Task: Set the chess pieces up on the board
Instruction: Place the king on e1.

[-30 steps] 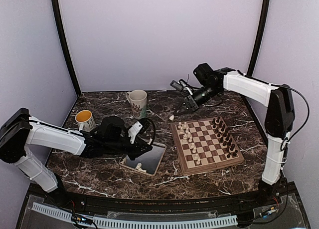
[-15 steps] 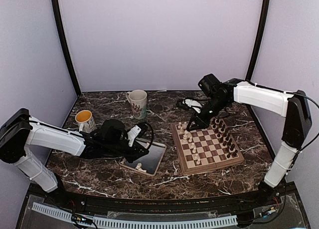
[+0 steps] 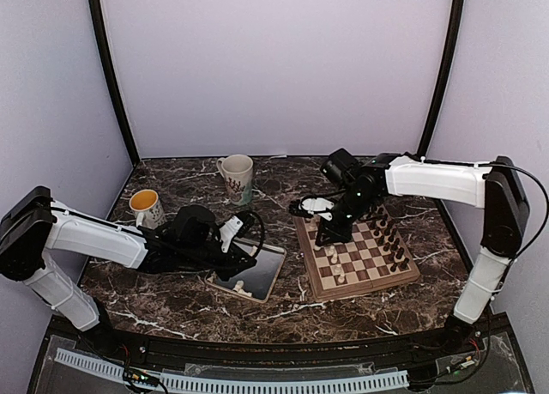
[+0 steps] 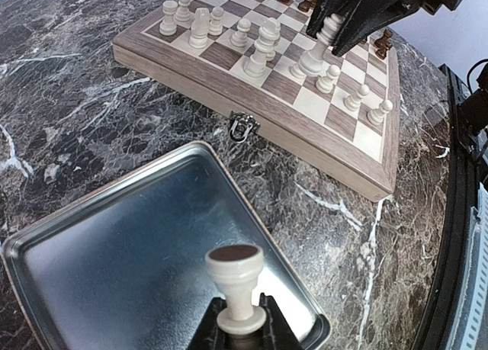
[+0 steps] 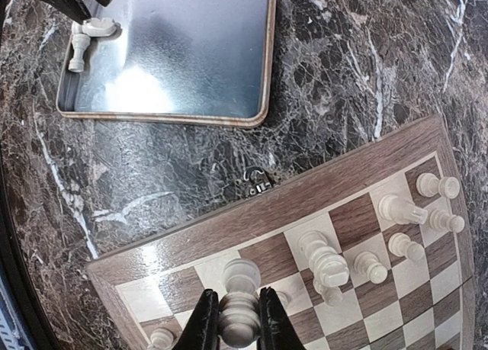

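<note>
The board point(image 3: 364, 275) lies right of centre, with cream-white chess pieces point(image 3: 330, 255) along its left columns and dark ones point(image 3: 392, 233) on its right. My right gripper point(image 3: 323, 236) hangs low over the board's left side, shut on a tall cream piece point(image 5: 241, 313) just above a square near the edge. My left gripper point(image 4: 241, 325) hovers over the silver tray point(image 4: 99, 243), shut on a small cream piece point(image 4: 235, 277) held upside down, its brown felt base up. Another cream piece point(image 5: 79, 46) lies on its side in the tray.
A white patterned mug point(image 3: 238, 176) stands at the back centre. A mug with a yellow inside point(image 3: 147, 207) stands at the back left. The tray point(image 3: 266, 278) sits just left of the board, whose metal clasp point(image 4: 241, 126) faces it. Dark marble tabletop lies all round.
My right arm has swung from behind the board down and towards the front, carrying its piece to just over the board's left columns. The left arm has barely moved.
</note>
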Tool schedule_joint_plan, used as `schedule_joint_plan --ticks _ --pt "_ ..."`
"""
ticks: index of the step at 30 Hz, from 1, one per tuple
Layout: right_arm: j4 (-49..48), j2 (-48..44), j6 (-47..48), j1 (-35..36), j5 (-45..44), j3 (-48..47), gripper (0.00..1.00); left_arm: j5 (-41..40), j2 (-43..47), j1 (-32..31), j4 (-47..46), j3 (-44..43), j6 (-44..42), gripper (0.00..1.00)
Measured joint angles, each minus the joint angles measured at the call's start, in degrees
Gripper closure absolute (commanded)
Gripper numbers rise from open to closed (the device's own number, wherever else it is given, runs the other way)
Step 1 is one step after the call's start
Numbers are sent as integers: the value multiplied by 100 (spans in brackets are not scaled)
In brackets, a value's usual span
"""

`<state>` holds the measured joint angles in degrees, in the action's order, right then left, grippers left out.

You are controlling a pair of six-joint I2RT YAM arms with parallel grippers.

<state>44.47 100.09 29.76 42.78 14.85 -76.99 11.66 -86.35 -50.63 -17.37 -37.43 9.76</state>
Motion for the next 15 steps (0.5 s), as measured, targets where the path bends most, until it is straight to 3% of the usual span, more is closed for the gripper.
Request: schedule_joint_plan --ticks 15 --pt "-210 321 63 9 -315 120 90 74 -87 0 -7 -2 13 86"
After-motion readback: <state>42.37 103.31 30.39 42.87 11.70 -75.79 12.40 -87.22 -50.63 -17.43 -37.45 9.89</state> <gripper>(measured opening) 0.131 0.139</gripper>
